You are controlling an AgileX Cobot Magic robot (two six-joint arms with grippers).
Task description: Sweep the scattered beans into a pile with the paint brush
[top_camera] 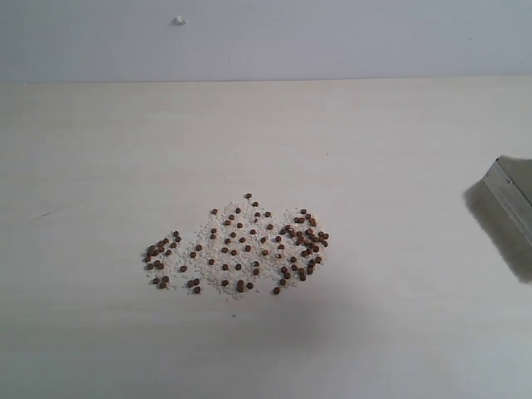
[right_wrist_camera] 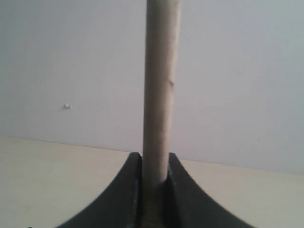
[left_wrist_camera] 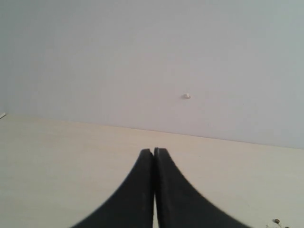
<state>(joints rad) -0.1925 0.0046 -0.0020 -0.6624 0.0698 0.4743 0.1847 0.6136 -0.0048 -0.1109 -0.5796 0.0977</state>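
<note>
The right claw [right_wrist_camera: 155,164] is pinching the brush [right_wrist_camera: 161,95] handle between narrowly parted jaws. The left claw [left_wrist_camera: 154,151] is sitting closed, holding nothing. The beans [top_camera: 241,245] are lying scattered mid-way across the table [top_camera: 100,166], with open surface surrounding them, well apart from the brush's band [top_camera: 515,195] at the right edge.

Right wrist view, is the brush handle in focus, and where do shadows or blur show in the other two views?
Right wrist view: the brush handle looks soft, very near the lens, no glare. Exterior view: even light, beans fairly sharp, a dark shadow beside the brush's metal band. Left wrist view: left gripper edges blurred.
</note>
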